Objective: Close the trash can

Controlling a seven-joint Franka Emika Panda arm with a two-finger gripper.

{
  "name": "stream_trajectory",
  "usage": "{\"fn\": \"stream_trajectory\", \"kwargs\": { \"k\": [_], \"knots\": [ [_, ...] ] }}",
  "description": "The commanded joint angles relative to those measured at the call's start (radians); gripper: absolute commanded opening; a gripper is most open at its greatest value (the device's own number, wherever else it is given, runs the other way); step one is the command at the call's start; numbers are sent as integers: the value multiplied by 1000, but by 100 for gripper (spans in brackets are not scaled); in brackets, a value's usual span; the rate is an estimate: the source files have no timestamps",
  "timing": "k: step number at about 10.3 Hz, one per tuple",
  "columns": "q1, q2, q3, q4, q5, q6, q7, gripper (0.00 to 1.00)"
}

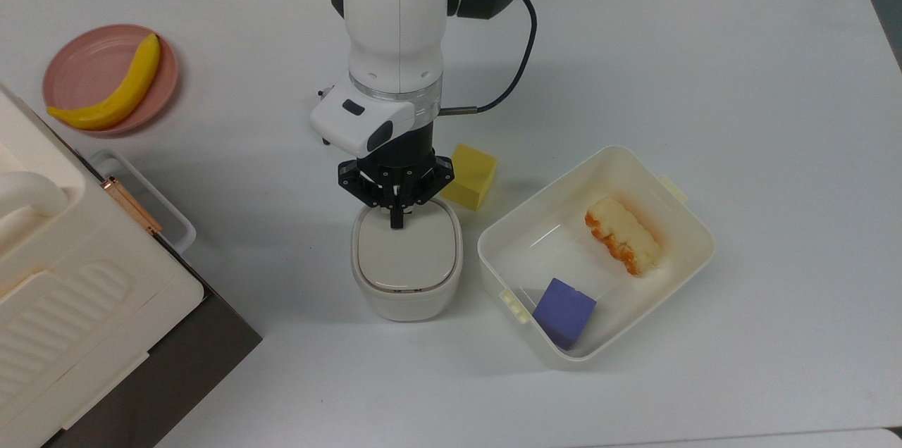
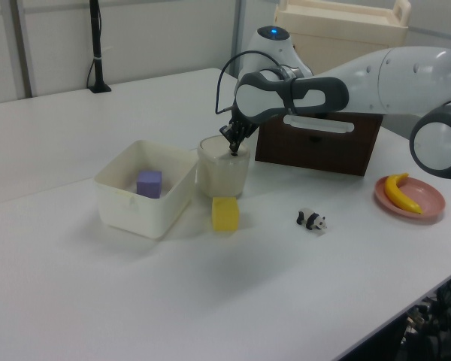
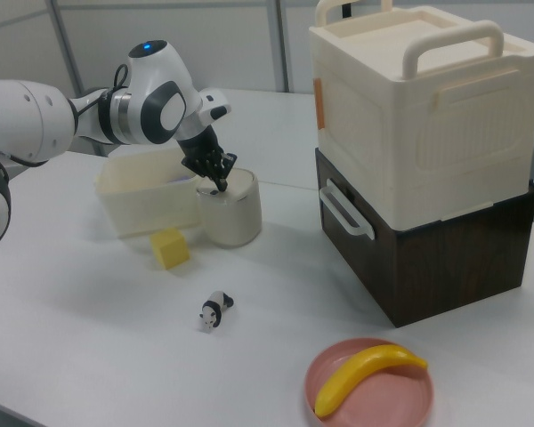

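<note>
The small cream-white trash can point(image 1: 406, 261) point(image 2: 223, 168) point(image 3: 231, 212) stands in the middle of the table, its beige lid point(image 1: 404, 249) lying flat on the rim. My gripper point(image 1: 397, 221) point(image 2: 233, 151) point(image 3: 221, 188) points down at a slight tilt with its fingers shut together, tips resting on the lid's edge nearest the arm. Nothing is held between the fingers.
A yellow cube point(image 1: 470, 175) sits just behind the can in the top view. A cream food tub point(image 1: 682, 265) with a purple block point(image 1: 564, 312) and cake piece point(image 1: 623, 234) lies to the top view's right. A large appliance point(image 1: 77, 293), a pink plate point(image 1: 81, 67) with banana point(image 1: 116, 94), and a panda figurine point(image 2: 312, 219) are around.
</note>
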Motion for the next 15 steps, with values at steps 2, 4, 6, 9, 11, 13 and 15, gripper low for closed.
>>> {"fn": "stream_trajectory", "kwargs": {
  "k": [2,4,6,9,11,13,15],
  "knots": [
    [8,-54,2,-4,32,-106,-5,0],
    [9,-124,3,-4,64,-192,-5,1],
    [12,-175,5,-5,64,-318,-2,1],
    [13,-262,5,-13,52,-536,-4,6],
    [5,-296,-1,-13,52,-613,-4,14],
    [-6,-339,-6,-28,51,-637,-18,29],
    [-12,-355,-6,-30,46,-677,-16,72]
  ]
}}
